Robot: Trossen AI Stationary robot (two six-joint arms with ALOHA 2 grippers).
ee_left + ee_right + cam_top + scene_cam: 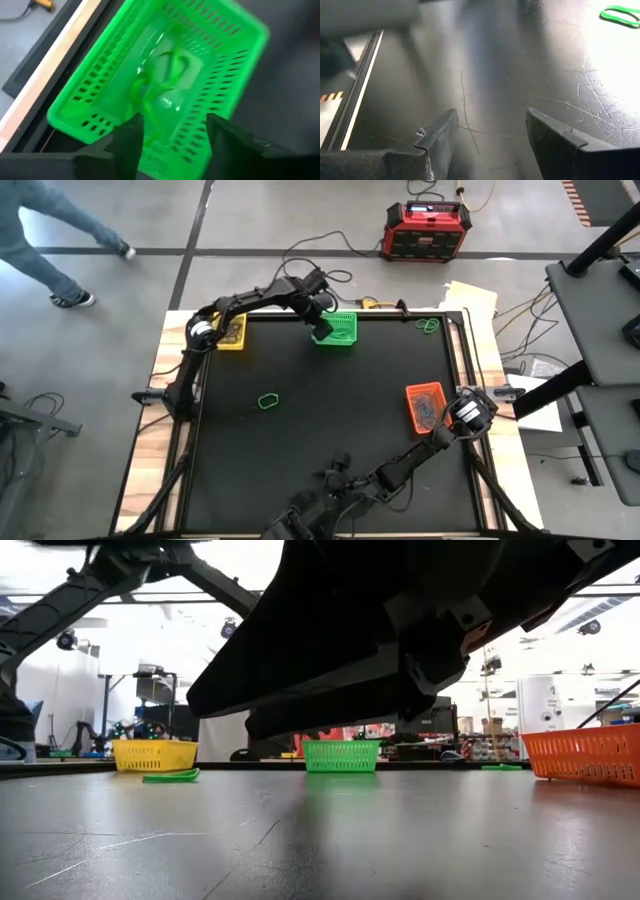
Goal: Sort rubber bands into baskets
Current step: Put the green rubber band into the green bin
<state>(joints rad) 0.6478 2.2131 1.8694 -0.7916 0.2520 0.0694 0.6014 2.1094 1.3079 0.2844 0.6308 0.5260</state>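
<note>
Nearest to the camera, in the left wrist view, we see the two dark fingers of the left gripper spread apart over the green basket, holding nothing; green rubber bands lie curled on the floor of that basket, so we judge that a band was just let go there. Going from left to right in the high view, the yellow basket stands at the upper left of the mat, one loose green band lies flat left of centre, the green basket is at the upper middle, another green band lies at the upper right near the mat edge, and the orange basket is at the right, with dark bands inside. The right gripper waits over bare mat at the lower middle, its jaws also spread wide and empty. We think these bands are very light, soft and stretchy, and they lie thin against the mat, so they may slip or spring away. It seems best to pinch one side of the loop, pressing down to the mat before closing.
</note>
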